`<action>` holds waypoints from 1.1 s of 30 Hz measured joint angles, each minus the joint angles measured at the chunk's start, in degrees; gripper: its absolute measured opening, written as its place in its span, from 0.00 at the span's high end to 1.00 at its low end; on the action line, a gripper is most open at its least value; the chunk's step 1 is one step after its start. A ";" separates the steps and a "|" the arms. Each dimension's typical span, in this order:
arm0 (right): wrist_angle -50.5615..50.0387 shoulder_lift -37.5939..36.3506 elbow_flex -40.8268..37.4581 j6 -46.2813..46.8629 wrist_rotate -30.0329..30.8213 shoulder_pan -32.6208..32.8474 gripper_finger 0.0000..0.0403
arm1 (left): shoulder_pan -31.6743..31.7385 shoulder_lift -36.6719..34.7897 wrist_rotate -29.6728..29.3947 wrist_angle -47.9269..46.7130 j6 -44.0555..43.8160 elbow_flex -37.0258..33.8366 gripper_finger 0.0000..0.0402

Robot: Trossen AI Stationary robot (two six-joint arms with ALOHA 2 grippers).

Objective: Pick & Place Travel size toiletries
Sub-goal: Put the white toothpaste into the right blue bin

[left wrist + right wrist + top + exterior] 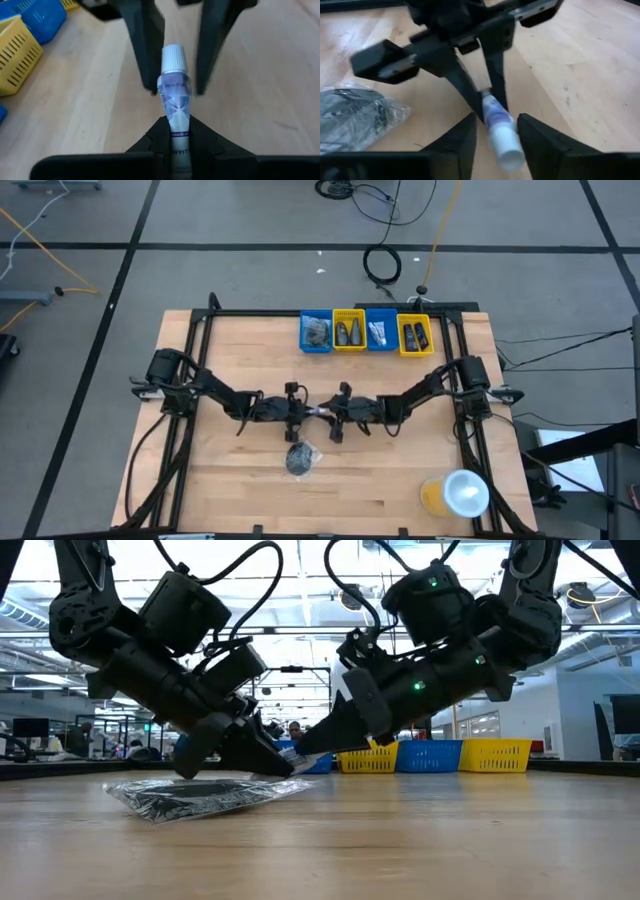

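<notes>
Spanning frame: bare wooden table (230, 490); grey tiled floor (200, 220) beyond.

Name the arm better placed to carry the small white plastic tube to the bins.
Right: its open end effector straddles the capped end of the small white plastic tube, which the left end effector grips.

Two arms, matte black, blocky housings joined by rounded joints. Black cables loop off the left arm (150, 650) and right arm (470, 630). Green indicator lights on the right arm (several). Fingers (142, 45) flat, tapered, black.
</notes>
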 joint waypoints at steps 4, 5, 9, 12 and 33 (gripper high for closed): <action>-1.96 0.00 0.04 0.11 -0.06 -0.14 0.78 | 0.07 0.00 1.86 0.75 0.27 0.00 0.88; -2.12 0.00 0.04 0.10 -0.21 -0.11 0.80 | 0.05 0.00 2.63 0.82 0.26 0.00 0.88; -2.47 0.00 0.02 -0.13 -0.43 -0.04 0.85 | 0.01 0.00 4.30 1.02 0.23 0.00 0.77; -2.63 -0.02 0.02 -0.48 0.12 0.13 0.85 | -0.06 -0.83 4.99 -0.84 -0.34 0.00 0.62; -69.33 -39.36 -0.13 21.92 37.40 -10.09 0.84 | -5.40 -8.04 -20.46 -19.02 -31.23 -4.79 0.30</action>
